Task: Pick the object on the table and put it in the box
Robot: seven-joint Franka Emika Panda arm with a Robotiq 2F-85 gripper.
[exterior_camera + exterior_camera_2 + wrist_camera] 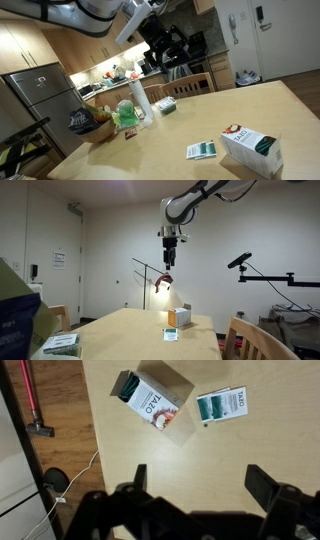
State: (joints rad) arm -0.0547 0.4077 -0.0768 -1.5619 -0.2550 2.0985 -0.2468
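**Exterior view, kitchen behind.**
- Worktop point(250, 105): pale wood, smooth and matt.
- Box point(250, 150): white rectangular carton with dark green patches and a round red-orange mark. It lies at the lower right of the frame.
- Packet point(201, 150): thin, flat, part white and part teal. It lies on the worktop just beside the box, toward frame left.
- Arm point(90, 15): glossy white and grey links crossing the top left and bending downward.
- End effector point(165, 45): a dark mass well above the worktop. Its fingers are hard to separate from the dark appliances behind.
- Far end of the worktop: a dark snack bag point(85, 122) and a second flat packet point(165, 104).

**Exterior view, plain wall behind.**
- The arm point(205, 195) curves in from the upper right.
- The end effector point(171, 255) hangs vertically, pointing down, high over the box point(180, 317) and the packet point(171, 333).
- The finger gap is too small to judge here.
- A blurred blue bag point(15, 310) is cut off by the left edge.

**Wrist view.**
- End effector point(200, 478): two dark blocky fingers point(140, 478) rise from the bottom edge, spread wide apart over bare wood.
- The box point(155, 400) sits at upper centre, set at an angle.
- The packet point(221, 405) lies to its right, with a thin strip of worktop between them.
- Both carry lettering.
- Left strip of the frame: dark floor, a red-handled tool point(33, 400) and a white cable point(80, 475).
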